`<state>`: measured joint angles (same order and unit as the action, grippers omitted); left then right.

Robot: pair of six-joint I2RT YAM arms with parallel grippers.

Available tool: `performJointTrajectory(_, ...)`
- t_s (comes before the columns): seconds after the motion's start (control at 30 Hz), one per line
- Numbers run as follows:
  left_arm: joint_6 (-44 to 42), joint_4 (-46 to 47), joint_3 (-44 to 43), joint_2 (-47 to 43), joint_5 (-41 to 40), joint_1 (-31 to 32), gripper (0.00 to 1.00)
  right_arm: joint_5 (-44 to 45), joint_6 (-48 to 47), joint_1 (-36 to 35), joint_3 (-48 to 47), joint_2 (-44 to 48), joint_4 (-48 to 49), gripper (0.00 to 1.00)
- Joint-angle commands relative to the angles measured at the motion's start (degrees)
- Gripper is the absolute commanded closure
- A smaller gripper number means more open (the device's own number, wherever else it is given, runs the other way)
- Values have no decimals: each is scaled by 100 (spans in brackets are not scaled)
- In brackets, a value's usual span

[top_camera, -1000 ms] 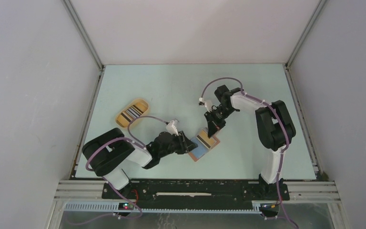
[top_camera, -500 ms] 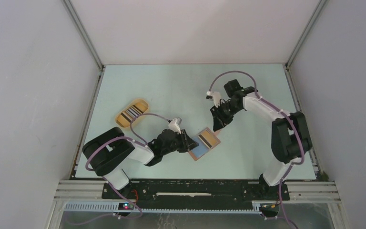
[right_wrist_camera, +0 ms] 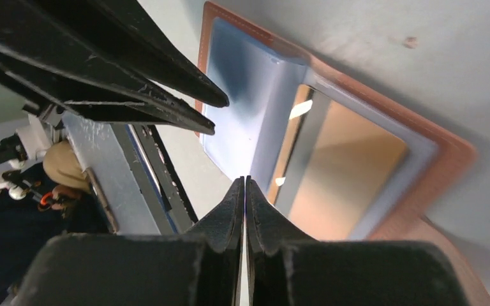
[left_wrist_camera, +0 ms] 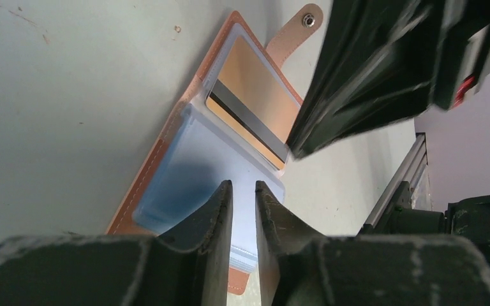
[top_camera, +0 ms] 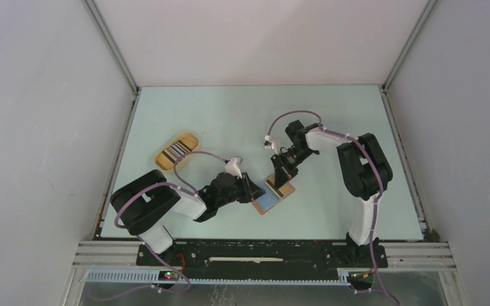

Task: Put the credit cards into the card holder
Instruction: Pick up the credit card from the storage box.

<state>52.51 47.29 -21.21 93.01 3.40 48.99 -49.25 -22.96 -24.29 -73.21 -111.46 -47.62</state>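
Note:
The reddish-brown card holder point(top_camera: 269, 203) lies open on the table, blue-grey sleeves up. A gold card with a dark stripe point(top_camera: 280, 185) sits in its far clear sleeve point(left_wrist_camera: 255, 95). More credit cards point(top_camera: 177, 149) lie in the yellow oval tray. My left gripper point(top_camera: 253, 192) hovers low over the holder's blue sleeve point(left_wrist_camera: 191, 159), jaws a narrow gap apart with nothing between them point(left_wrist_camera: 243, 186). My right gripper point(top_camera: 277, 173) is shut, tips together point(right_wrist_camera: 245, 180), over the edge of the gold card point(right_wrist_camera: 351, 172). It looms above the holder in the left wrist view point(left_wrist_camera: 370, 76).
The yellow oval tray point(top_camera: 164, 161) stands at the left, behind the left arm. The holder's snap tab point(left_wrist_camera: 296, 32) sticks out at its far side. The metal rail point(left_wrist_camera: 399, 185) runs along the table's near edge. Both grippers crowd the holder.
The right gripper swung away to the right, then came back onto the gold card, shut. The left jaws have narrowed. The holder has barely moved.

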Motion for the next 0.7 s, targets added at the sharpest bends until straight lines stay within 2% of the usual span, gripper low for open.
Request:
performJointTrajectory(0.0,-33,275,53,-27,-125,-11,77,-202,304,-373,-341,-276,-61,92)
performJointTrajectory(0.43,-17,375,90,24,-157,-12,81,578,949,-750,-420,-991,205,91)
performJointTrajectory(0.67,-4,370,77,68,-190,-9,82,362,744,-761,-540,-919,13,89)
